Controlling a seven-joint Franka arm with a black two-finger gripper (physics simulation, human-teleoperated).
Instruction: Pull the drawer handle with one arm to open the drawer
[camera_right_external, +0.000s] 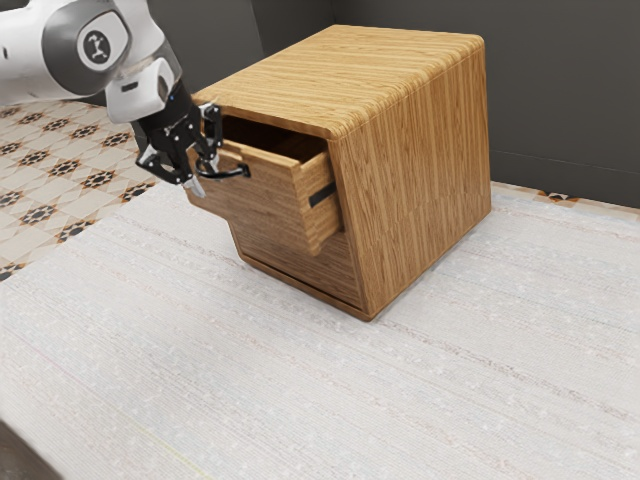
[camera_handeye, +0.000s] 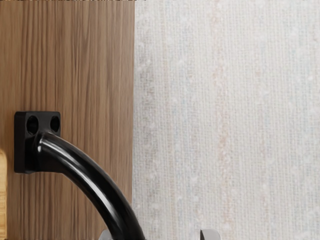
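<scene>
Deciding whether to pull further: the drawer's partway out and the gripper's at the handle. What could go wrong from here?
1. The handle is a smooth, curved black bar, so the gripper could slide along it or off it mid-pull.
2. The drawer already sticks well out of the cabinet. If it hits its stop, further pulling may drag the cabinet across the rug.

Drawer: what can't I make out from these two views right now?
Inside of the drawer: exterior view, hidden by its front and the cabinet top.
Handle, second mount: wrist view, cut off by the picture edge.
Part of the handle: exterior view, covered by the tool.
</scene>
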